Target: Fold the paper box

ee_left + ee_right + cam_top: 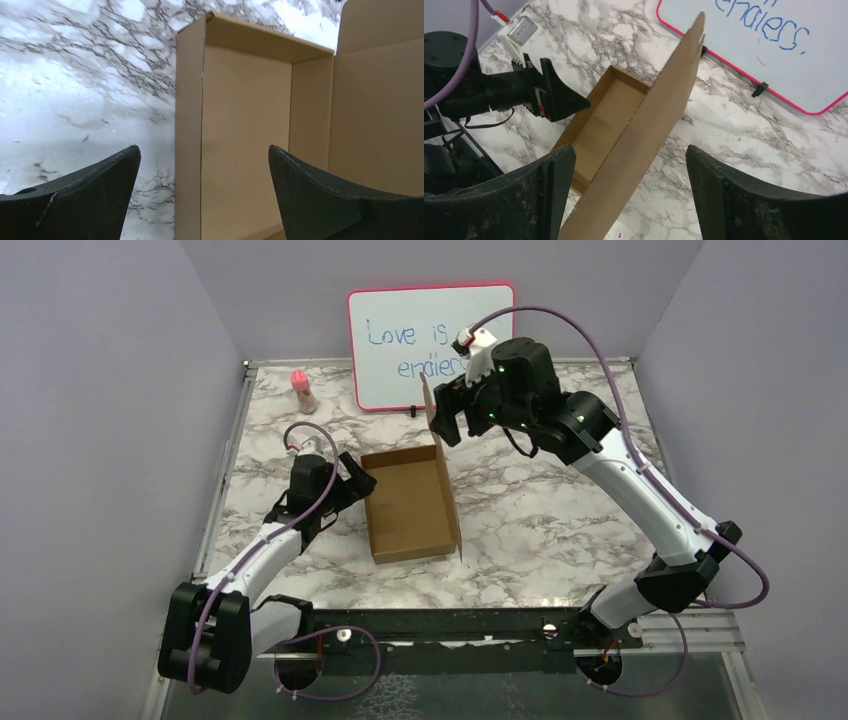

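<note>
Left fingers (75,200) wide apart, low; right fingers (749,200) apart, raised high.

Layout as I view it from overhead: the paper box (408,508) sits mid-table (560,520), its flap (659,120) upright along the right side. The left gripper (357,478) lies just left of the box; the right gripper (447,425) hangs at the flap's far end. Behind stand a whiteboard (430,345) and, further left, a bottle (301,390).
</note>
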### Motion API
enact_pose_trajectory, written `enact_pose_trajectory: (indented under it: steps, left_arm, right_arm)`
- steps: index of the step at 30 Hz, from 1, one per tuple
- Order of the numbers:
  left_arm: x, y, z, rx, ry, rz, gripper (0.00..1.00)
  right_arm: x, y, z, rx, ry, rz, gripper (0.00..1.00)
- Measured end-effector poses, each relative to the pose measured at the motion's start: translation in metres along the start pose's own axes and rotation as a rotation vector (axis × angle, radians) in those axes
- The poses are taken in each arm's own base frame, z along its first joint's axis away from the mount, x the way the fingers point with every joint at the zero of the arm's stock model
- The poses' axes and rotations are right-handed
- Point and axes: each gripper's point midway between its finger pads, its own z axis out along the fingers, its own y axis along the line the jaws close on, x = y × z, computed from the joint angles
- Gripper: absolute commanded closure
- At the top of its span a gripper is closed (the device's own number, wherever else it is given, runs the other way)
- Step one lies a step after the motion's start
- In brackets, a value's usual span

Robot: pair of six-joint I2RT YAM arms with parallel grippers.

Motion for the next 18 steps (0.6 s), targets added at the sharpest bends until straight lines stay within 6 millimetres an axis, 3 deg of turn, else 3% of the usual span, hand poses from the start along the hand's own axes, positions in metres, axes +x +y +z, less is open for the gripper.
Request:
enact_pose_trajectory:
  steps: [4,9,16,18]
  left_arm:
    - [0.01,-0.005,0.002,0.037,0.053,0.003,0.01]
    - [0.017,-0.016,0.001,0.098,0.094,0.005,0.02]
    - [0.022,-0.015,-0.003,0.103,0.12,0.038,0.01]
    - [0.013,-0.016,-0.009,0.079,0.112,0.077,0.01]
  right_arm:
    - [0.003,0.015,0.018,0.003,0.046,-0.026,0.18]
    - [0.021,0.019,0.043,0.066,0.14,-0.062,0.29]
    - [0.041,0.01,0.057,0.186,0.237,-0.131,0.52]
    - [0.044,0.009,0.058,0.21,0.251,-0.153,0.62]
